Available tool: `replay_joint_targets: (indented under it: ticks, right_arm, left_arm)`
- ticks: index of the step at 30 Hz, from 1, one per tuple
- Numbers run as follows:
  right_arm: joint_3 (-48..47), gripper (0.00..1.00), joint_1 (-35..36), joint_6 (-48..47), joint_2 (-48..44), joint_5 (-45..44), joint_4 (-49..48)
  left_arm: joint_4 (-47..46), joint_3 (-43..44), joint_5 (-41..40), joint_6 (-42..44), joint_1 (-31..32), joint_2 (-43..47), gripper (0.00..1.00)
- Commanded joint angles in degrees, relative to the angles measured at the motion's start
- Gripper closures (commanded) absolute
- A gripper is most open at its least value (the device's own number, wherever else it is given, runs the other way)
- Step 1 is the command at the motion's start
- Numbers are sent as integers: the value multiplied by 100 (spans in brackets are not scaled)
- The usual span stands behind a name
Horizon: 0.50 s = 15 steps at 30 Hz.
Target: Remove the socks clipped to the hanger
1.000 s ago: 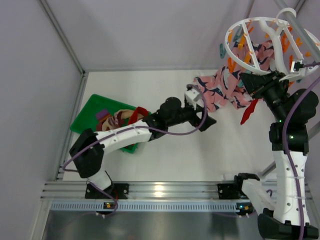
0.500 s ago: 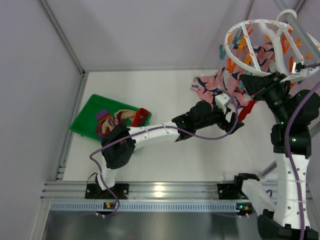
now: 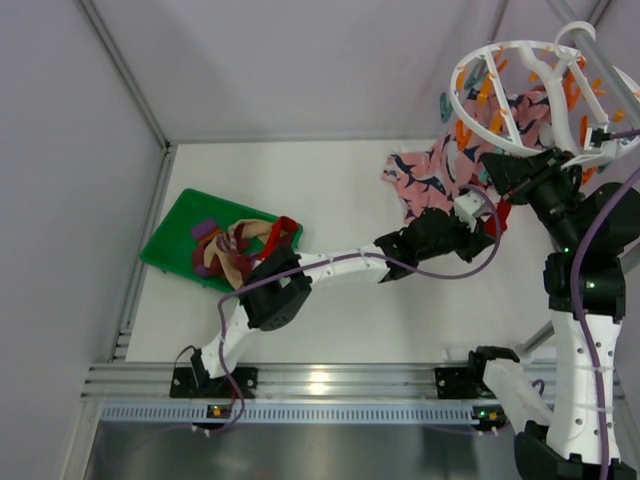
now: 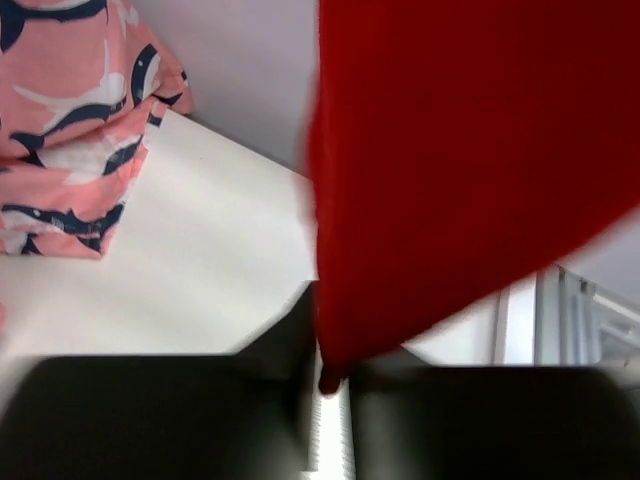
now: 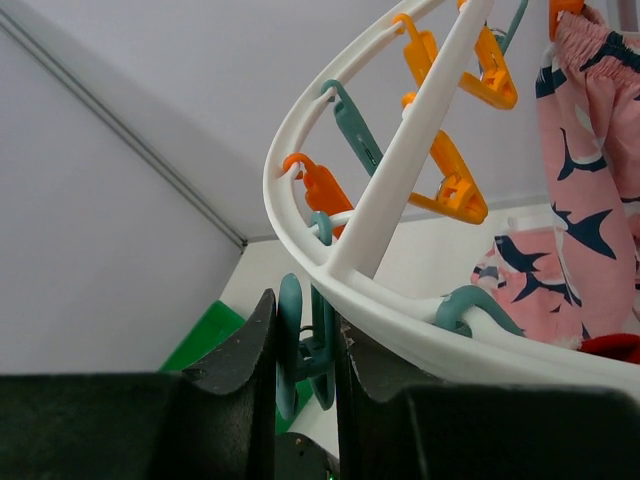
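The white round hanger [image 3: 520, 60] hangs at the upper right, its ring [image 5: 400, 310] carrying orange and teal pegs. A bright red sock [image 3: 503, 210] hangs from it, and in the left wrist view the sock [image 4: 450, 150] fills the upper right of the frame. My left gripper [image 3: 491, 224] reaches under it, and there the left gripper [image 4: 328, 398] is shut on the sock's lower tip. My right gripper [image 3: 497, 165] is at the ring's near edge. Close up, the right gripper [image 5: 305, 345] is shut on a teal peg [image 5: 290, 340]. More socks [image 3: 235, 245] lie in the green tray [image 3: 170, 235].
A pink cloth with navy and white print [image 3: 440, 175] hangs from the hanger down to the table, the same pink cloth [image 4: 70, 120] showing left of the red sock. Grey frame poles [image 3: 125, 70] border the left side and the upper right corner.
My left arm has swung right from near the tray to beneath the hanger. Its jaws have gone from open to shut on the red sock's tip. The right gripper stays on the peg.
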State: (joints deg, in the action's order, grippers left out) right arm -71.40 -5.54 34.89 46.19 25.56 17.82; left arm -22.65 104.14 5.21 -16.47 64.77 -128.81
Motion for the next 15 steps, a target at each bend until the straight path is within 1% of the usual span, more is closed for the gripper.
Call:
replay_joint_targets:
  ticks: [1,2,3,5,6,8,9,12,15]
  right_arm:
    - [-173,84,-44,-123,-102,291,318]
    - [-129,76,-44,-132,-102,291,327]
    - [-120,57,-44,-132,-111,300,353]
    - [-164,38,-44,-150,-67,327,467]
    - [-182,19,-44,-158,-49,353,528]
    - [-252,5,-44,-193,12,353,792]
    - [-261,0,-44,-228,12,353,871]
    - [-340,0,-44,-422,13,205,1363]
    - [-366,1,-44,-554,-84,160,1610]
  left_arm:
    - [-319,177,155,-102,-79,269,100]
    - [-319,125,138,-172,-122,356,100]
    - [-327,-24,103,-216,-140,531,100]
    - [-327,-147,138,-199,-140,690,100]
    - [-319,-253,138,-207,-140,839,100]
    - [-319,-350,173,-234,-140,980,100]
    - [-319,-455,173,-208,-140,1112,100]
    - [-292,-692,33,-112,-140,1358,100]
    - [15,-702,-187,46,-140,1464,100]
